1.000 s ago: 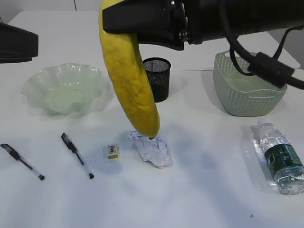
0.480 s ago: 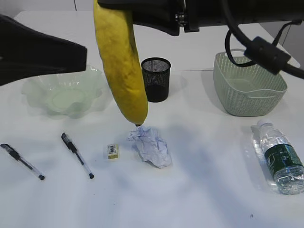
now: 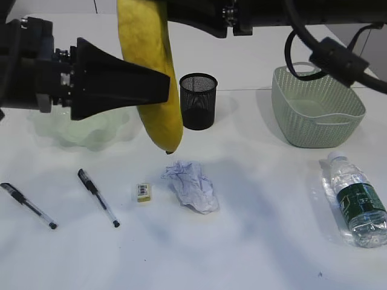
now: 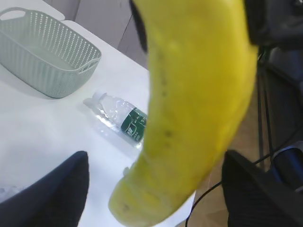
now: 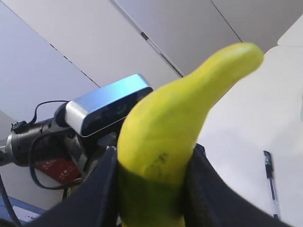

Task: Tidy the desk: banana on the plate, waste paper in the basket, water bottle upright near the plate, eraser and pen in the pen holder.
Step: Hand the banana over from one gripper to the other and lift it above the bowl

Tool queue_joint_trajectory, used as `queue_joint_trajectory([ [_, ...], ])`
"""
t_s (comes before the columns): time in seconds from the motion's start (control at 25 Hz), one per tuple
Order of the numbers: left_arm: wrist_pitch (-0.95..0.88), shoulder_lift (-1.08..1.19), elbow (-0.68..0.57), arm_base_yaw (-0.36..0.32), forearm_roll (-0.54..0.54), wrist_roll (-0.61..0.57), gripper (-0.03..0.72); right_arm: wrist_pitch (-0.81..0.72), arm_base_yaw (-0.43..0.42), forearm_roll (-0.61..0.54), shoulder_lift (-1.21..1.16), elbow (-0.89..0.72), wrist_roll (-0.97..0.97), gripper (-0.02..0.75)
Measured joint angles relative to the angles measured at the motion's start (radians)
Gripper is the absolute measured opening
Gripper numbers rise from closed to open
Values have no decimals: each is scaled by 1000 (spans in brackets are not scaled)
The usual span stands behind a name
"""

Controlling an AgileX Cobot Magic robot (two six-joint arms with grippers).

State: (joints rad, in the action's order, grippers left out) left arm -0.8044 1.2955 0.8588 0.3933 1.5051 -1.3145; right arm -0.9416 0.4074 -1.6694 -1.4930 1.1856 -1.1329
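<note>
**Banana aloft between two grippers**

Right gripper [image 5: 151, 189] clamped on the banana [image 3: 151, 72], hanging tip-down above the table [image 3: 254, 241], between plate [image 3: 78, 130] and pen holder [image 3: 199, 100]. Left gripper [image 4: 156, 189] spread wide, fingers either side of the banana's lower end; contact apparently none, though hard to judge.

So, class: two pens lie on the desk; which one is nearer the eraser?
The right-hand pen, lying just left of the eraser; the other pen lies by the desk's left edge.
</note>
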Motion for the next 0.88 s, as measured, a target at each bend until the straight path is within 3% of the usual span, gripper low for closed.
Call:
queue_joint_trajectory([
  [0.2, -27, 35, 0, 2, 122, -113, 613, 3, 0, -3, 0, 0, -1, 240],
  [0.6, -55, 40, 0, 2, 221, -210, 552, 0, 0, -7, 0, 0, -3, 240],
  [0.88, -81, 40, 0, 4, 212, -229, 302, -3, 0, -7, -1, 0, 1, 239],
])
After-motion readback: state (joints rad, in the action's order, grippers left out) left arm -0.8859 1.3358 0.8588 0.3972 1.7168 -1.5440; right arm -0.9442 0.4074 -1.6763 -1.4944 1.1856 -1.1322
